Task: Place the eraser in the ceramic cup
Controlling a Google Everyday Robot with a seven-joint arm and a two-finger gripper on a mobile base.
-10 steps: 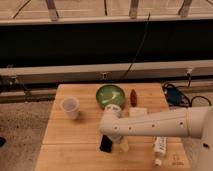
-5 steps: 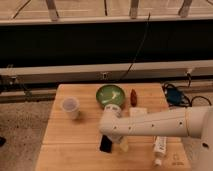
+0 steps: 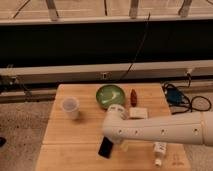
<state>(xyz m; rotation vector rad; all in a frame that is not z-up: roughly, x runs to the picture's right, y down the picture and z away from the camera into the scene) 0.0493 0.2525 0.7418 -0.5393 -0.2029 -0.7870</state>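
Observation:
The eraser (image 3: 105, 147) is a small flat black block near the front edge of the wooden table (image 3: 75, 132), just below the end of my white arm. My gripper (image 3: 116, 144) hangs down from the arm's end right beside the eraser, mostly hidden behind the arm. Whether it touches the eraser I cannot tell. The ceramic cup (image 3: 70, 107) is small, white and tapered. It stands upright on the left part of the table, well to the left of and behind the gripper.
A green bowl (image 3: 110, 94) stands at the back middle, with a small red object (image 3: 133, 96) to its right. A white block (image 3: 138, 113) lies behind my arm and a white tube (image 3: 160, 150) at the front right. Cables (image 3: 175, 96) lie off the table's right side.

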